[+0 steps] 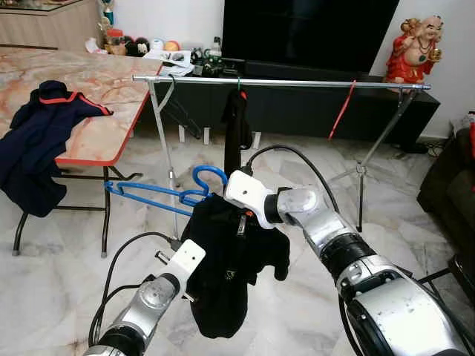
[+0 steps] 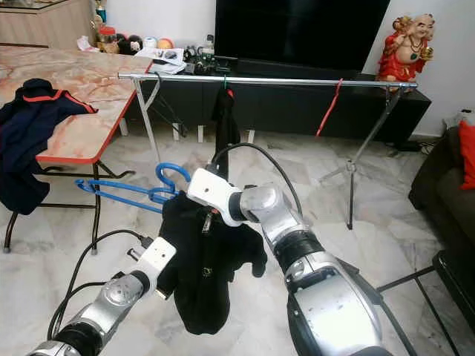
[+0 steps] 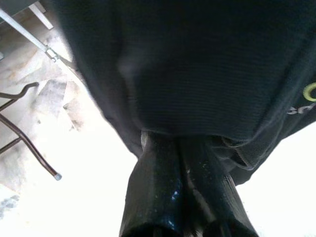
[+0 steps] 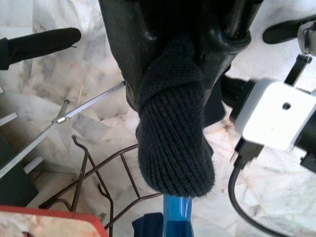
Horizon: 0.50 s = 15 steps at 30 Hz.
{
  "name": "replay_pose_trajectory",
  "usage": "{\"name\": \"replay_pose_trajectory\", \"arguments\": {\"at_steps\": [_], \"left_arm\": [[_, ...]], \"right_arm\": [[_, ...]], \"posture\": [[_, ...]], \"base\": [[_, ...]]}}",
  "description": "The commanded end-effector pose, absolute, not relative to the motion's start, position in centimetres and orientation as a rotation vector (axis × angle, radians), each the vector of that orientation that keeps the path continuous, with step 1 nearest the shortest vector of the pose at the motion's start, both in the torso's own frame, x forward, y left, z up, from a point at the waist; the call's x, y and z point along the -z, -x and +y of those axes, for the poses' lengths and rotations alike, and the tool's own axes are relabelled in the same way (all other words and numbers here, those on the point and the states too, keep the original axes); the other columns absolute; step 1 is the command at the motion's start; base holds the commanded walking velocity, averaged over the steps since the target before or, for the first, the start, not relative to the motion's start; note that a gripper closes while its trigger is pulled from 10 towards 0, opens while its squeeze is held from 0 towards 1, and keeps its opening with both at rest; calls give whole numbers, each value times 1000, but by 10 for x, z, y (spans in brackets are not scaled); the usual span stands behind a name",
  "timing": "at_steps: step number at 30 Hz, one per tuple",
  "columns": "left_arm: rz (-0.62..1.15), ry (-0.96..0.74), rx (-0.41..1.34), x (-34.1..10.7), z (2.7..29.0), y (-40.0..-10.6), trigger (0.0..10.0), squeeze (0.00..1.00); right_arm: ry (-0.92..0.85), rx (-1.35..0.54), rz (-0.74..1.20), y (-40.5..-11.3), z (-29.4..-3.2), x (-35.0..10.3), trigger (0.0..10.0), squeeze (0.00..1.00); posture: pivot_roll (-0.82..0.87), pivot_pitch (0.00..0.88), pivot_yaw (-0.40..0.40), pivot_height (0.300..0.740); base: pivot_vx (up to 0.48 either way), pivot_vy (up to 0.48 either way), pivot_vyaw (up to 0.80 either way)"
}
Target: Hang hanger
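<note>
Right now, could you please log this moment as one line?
phase: carry | right gripper: holding blue hanger with black garment | left gripper: at garment | rail: ahead

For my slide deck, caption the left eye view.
Right pincer carries a blue hanger with black garment in front of the rail.

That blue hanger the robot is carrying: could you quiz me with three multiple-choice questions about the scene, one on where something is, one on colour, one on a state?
1. Where does the navy garment lie?
A. on the table's edge
B. on the rail
C. on the sofa

2. What colour is the hanger that carries the black garment?
A. red
B. blue
C. white

3. Is the blue hanger on the rail yet?
A. yes, hooked on
B. no, held short of it
C. lying on the floor

Answers: 1 A, it drapes over the marble table. 2 B, its hook and bars are blue. 3 B, the right tool holds it below the rail.
</note>
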<state>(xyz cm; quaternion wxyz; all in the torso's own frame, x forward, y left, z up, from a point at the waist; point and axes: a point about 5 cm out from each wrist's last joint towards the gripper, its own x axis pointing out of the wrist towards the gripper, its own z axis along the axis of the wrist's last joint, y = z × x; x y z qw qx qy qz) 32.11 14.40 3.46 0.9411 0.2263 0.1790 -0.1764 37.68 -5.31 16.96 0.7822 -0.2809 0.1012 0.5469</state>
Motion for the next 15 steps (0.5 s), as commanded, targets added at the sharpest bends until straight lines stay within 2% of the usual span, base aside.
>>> {"name": "replay_pose_trajectory", "arguments": {"at_steps": [1,4,8,15], "left_arm": [[354,-453,347,-38,146,-324,0,0],[359,-454,344,-37,147,-323,0,0],[370,-453,341,-34,147,-321,0,0],[387,-456,339,-31,150,-320,0,0]], "right_arm": [[625,-1170,189,-379,-59,-176,0,0],[627,-1158,206,-379,-66,-172,0,0],[604,-1109,254,-378,-91,-161,0,0],[518,-1084,278,-376,-110,-153,0,0]], "posture": [[137,0,-110,740],[137,0,-110,740],[124,0,-106,740],[125,0,-105,740]], "base": [[0,0,0],[0,0,0],[0,0,0],[0,0,0]]}}
